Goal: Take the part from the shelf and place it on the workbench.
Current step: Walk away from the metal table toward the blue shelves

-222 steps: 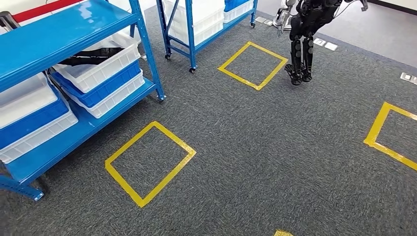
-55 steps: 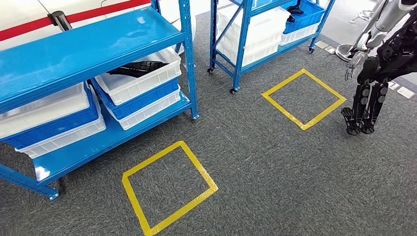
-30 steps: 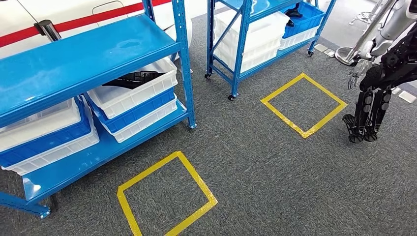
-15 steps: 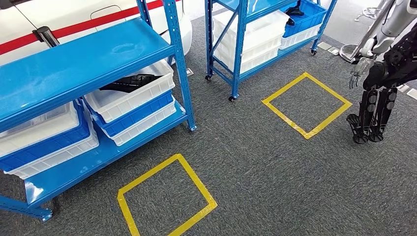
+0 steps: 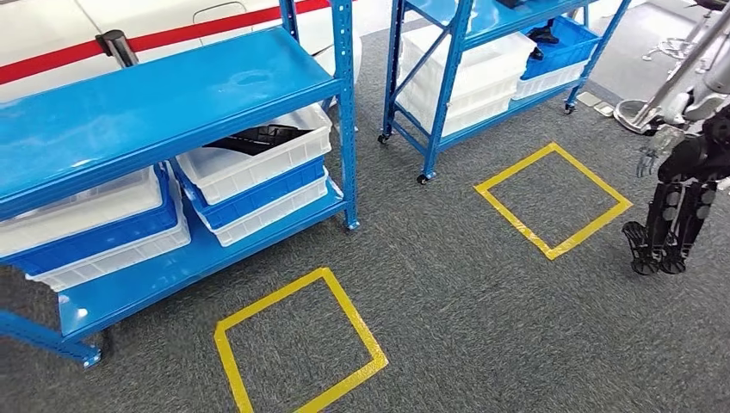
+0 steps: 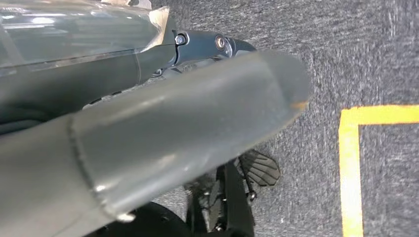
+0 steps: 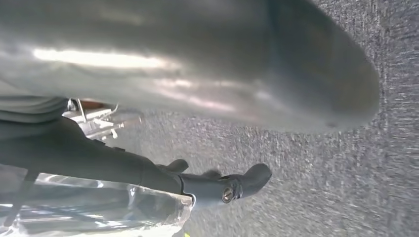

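Observation:
A black part (image 5: 258, 138) lies in the top white bin (image 5: 258, 168) on the lower level of the near blue shelf (image 5: 155, 86), left of centre in the head view. Another dark part (image 5: 544, 35) sits in a blue bin (image 5: 568, 47) on the second blue shelf (image 5: 448, 77) further back. My left hand (image 6: 188, 133) hangs over the grey carpet, thumb and dark fingers (image 6: 202, 42) apart, with nothing in it. My right hand (image 7: 197, 64) also hangs above the carpet, its dark fingers (image 7: 222, 185) apart from the thumb and holding nothing.
Yellow tape squares mark the carpet, one (image 5: 353, 314) in front of the near shelf and one (image 5: 516, 222) by the second shelf. Another humanoid robot (image 5: 676, 215) stands at the right edge. A white car with a red stripe (image 5: 52, 34) is behind the near shelf.
The whole picture has shifted, so the camera has moved: over the frames the near shelf comes from the left edge toward the middle. The other robot now shows further right.

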### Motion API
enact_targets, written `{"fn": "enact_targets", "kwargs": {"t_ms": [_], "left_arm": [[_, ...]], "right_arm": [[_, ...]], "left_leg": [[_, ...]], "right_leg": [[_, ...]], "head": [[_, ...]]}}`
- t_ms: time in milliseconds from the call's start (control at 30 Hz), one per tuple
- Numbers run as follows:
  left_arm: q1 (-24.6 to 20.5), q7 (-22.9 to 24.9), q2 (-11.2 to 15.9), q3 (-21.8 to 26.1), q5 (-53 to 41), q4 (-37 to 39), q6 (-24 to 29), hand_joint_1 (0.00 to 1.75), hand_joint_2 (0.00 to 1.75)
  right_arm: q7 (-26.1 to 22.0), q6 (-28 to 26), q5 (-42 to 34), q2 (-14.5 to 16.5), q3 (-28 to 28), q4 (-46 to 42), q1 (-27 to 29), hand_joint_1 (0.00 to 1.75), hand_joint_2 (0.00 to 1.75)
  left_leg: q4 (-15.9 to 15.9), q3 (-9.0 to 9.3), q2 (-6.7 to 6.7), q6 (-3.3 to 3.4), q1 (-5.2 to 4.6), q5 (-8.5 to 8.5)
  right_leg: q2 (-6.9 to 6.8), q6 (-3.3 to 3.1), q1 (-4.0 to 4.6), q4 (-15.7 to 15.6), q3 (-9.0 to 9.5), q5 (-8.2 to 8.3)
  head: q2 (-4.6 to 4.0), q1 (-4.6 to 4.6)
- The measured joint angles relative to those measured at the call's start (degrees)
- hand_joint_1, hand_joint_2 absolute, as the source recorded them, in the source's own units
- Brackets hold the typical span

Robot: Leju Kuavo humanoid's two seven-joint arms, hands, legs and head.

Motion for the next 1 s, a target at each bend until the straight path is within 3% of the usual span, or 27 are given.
{"fn": "enact_targets", "kwargs": {"t_ms": [33, 100, 167, 233, 300, 367, 433, 533, 567, 600, 633, 667, 733, 800, 900, 967, 1000], "left_arm": [[0.0, 0.0, 0.0, 0.0, 0.0, 0.0, 0.0, 0.0, 0.0], [0.1, 0.0, 0.0, 0.0, 0.0, 0.0, 0.0, 0.0, 0.0], [0.1, 0.0, 0.0, 0.0, 0.0, 0.0, 0.0, 0.0, 0.0], [0.1, 0.0, 0.0, 0.0, 0.0, 0.0, 0.0, 0.0, 0.0], [0.1, 0.0, 0.0, 0.0, 0.0, 0.0, 0.0, 0.0, 0.0], [0.2, 0.1, 0.0, 0.0, 0.0, 0.0, 0.1, 0.0, 0.0], [0.2, 0.4, 0.0, 0.0, -0.2, 0.0, 0.5, 0.0, 0.0], [0.1, 1.2, 0.0, 0.0, -0.4, 0.0, 1.3, 0.0, 0.0], [0.0, 1.4, 0.0, 0.0, -0.4, 0.0, 1.6, 0.0, 0.0], [0.1, 1.6, 0.0, 0.0, -0.5, 0.0, 1.9, 0.0, 0.0], [0.1, 1.9, 0.0, 0.0, -0.5, 0.0, 2.1, 0.0, 0.0], [0.1, 2.1, 0.0, 0.0, -0.4, 0.0, 2.4, 0.0, 0.0], [0.0, 2.4, 0.0, 0.0, -0.4, 0.0, 2.8, 0.0, 0.0], [-0.2, 2.7, 0.0, 0.0, -0.4, 0.0, 3.0, 0.0, 0.0], [-0.2, 2.9, 0.0, 0.0, -0.3, 0.0, 3.1, 0.0, 0.0], [-0.2, 2.8, 0.0, 0.0, -0.2, 0.0, 3.0, 0.0, 0.0], [-0.2, 2.7, 0.0, 0.0, -0.1, 0.0, 3.0, 0.0, 0.0]], "right_arm": [[0.0, 0.0, 0.0, 0.0, 0.0, 0.0, 0.0, 0.0, 0.0], [0.0, 0.0, 0.0, -0.1, 0.0, 0.0, 0.2, 0.0, 0.0], [0.0, 0.0, 0.0, -0.1, 0.0, 0.0, 0.3, 0.0, 0.0], [0.0, 0.0, 0.0, -0.3, 0.0, 0.0, 0.3, 0.0, 0.0], [0.0, 0.0, 0.1, -0.3, 0.0, 0.0, 0.2, 0.0, 0.0], [0.0, 0.0, 0.2, -0.3, 0.1, 0.0, 0.1, 0.0, 0.0], [0.0, 0.0, 0.2, -0.2, 0.1, 0.0, 0.0, 0.0, 0.0], [0.1, 0.0, 0.4, -0.3, 0.1, 0.0, 0.1, 0.0, 0.0], [0.1, 0.0, 0.5, -0.3, 0.1, 0.0, 0.1, 0.0, 0.0], [0.1, 0.0, 0.6, -0.3, 0.1, 0.0, 0.2, 0.0, 0.0], [0.1, 0.1, 0.7, -0.3, 0.2, 0.0, 0.2, 0.0, 0.0], [0.1, 0.1, 0.9, -0.3, 0.2, 0.0, 0.2, 0.0, 0.0], [0.1, 0.1, 1.3, -0.2, 0.5, 0.0, 0.1, 0.0, 0.0], [0.1, 0.1, 1.6, -0.3, 0.8, 0.0, 0.0, 0.0, 0.0], [-0.1, 0.1, 2.0, -0.2, 1.0, 0.0, -0.1, 0.0, 0.0], [-0.1, 0.1, 2.2, -0.3, 1.1, -0.1, -0.1, 0.0, 0.0], [-0.1, 0.0, 2.3, -0.3, 1.1, -0.1, -0.1, 0.0, 0.0]], "left_leg": [[0.0, -0.16, -0.31, 0.01, -0.07, 0.05], [0.1, -0.28, -1.05, -0.05, -0.14, 0.13], [0.2, -0.22, -2.08, -0.19, -0.15, 0.14], [0.6, -0.23, -3.05, -0.57, -0.28, -0.04], [0.8, -0.35, -3.66, -1.11, -0.47, -0.27], [0.9, -0.45, -4.06, -1.55, -0.47, -0.38], [2.6, -1.16, -2.99, -2.12, -0.31, -1.54], [12.6, -6.02, -0.53, -3.31, 0.36, -6.81], [15.9, -7.8, -0.3, -3.59, 0.62, -7.9], [17.3, -8.73, -0.12, -3.79, 0.83, -7.79], [16.5, -8.6, 0.1, -3.91, 1.02, -6.62], [13.4, -7.24, 0.55, -3.92, 1.15, -4.57], [5.4, -3.3, 2.66, -3.61, 1.05, -1.01], [1.7, -1.44, 3.85, -3.06, 0.58, -0.29], [1.1, -1.05, 2.36, -2.01, 0.24, -0.39], [0.3, -0.51, 1.29, -1.21, 0.47, 0.1], [0.1, -0.41, 0.77, -0.98, 0.54, 0.2]], "right_leg": [[0.12, -0.05, -0.05, 3.1, -1.56, -1.39], [0.19, 0.52, -0.08, 4.6, -2.27, -1.43], [0.54, 1.55, -0.12, -1.2, 0.59, 1.53], [1.8, 1.82, -0.17, -9.0, 4.04, 4.87], [2.43, 1.09, -0.06, -11.9, 5.14, 6.05], [1.77, 0.33, -0.15, -12.1, 5.41, 6.22], [1.05, -0.28, -0.6, -12.3, 5.83, 6.39], [-0.25, -0.83, -0.73, -12.3, 6.07, 6.28], [-0.73, -0.9, -0.71, -12.3, 6.08, 6.2], [-1.2, -0.93, -0.7, -12.3, 6.11, 6.09], [-1.65, -0.92, -0.72, -12.3, 6.21, 5.96], [-2.06, -0.83, -0.75, -12.3, 6.39, 5.8], [-2.77, -0.39, -0.59, -12.3, 6.74, 5.39], [-3.42, 0.3, -0.32, -12.4, 6.93, 4.95], [-4.06, 1.3, -0.21, -12.5, 7.65, 4.34], [-2.33, 1.23, -0.16, -9.5, 6.79, 2.47], [-1.15, 0.93, -0.25, -6.1, 5.1, 0.85]], "head": [[0.0, 0.05], [0.0, 0.05], [0.0, 0.06], [0.0, 0.09], [0.0, 0.11], [0.01, 0.14], [0.01, 0.0], [0.02, -0.32], [0.02, -0.33], [0.02, -0.34], [0.01, -0.36], [0.01, -0.37], [0.02, -0.36], [0.02, -0.27], [0.02, -0.2], [0.02, -0.11], [0.02, 0.0]]}}
